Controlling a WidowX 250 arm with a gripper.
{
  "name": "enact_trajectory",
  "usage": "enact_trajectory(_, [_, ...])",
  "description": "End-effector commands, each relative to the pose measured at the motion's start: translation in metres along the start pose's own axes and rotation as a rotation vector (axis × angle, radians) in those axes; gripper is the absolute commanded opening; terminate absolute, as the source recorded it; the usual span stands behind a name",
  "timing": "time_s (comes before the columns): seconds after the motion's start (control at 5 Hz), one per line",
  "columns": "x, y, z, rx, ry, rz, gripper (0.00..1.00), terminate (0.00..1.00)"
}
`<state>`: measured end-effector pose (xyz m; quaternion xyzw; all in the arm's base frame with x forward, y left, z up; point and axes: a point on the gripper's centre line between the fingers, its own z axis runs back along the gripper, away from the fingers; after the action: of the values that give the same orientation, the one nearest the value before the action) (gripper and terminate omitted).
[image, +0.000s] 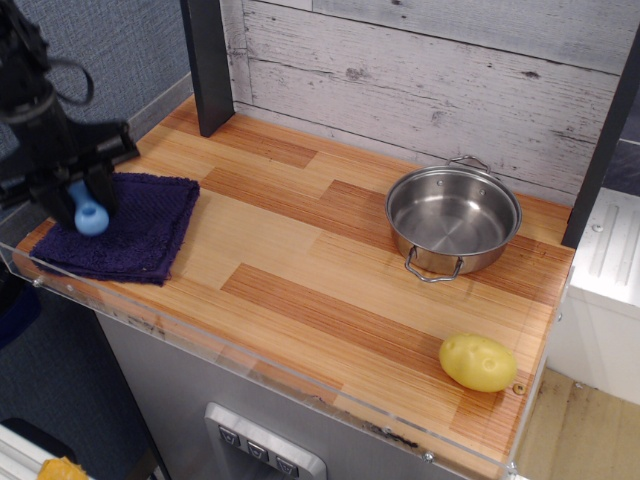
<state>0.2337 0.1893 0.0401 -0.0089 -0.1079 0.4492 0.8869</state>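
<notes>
Clamped the black tool (88, 198) narrowly on the neck of a small light-blue, bulb-ended plastic piece (91, 220). Hung low over a dark purple terry cloth (150, 225) at the left end of the wooden counter (300, 250); touching or just clear, could not tell. Looked like the holding step. Called next for a steady grip and care with the cloth's nap. Sat well apart: round steel two-handled pot (452, 225), yellow potato (478, 362).

One camera sat high, out past the front edge of the worktop (300, 260). It looked down at a slant toward the plank wall (430, 80) behind. It was near, so the worktop filled the picture. The tool (88, 200) showed at the left edge.
</notes>
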Motion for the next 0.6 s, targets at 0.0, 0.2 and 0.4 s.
enact_trajectory(0.0, [0.0,0.0021,-0.0114,0.002,-0.011,-0.027,0.0,0.0])
enact_trajectory(0.2, [0.0024,-0.0012,-0.0122,0.026,0.012,-0.02,1.0,0.0])
enact_trajectory(0.4, [0.0038,-0.0035,-0.0084,0.006,0.002,-0.023,1.0,0.0])
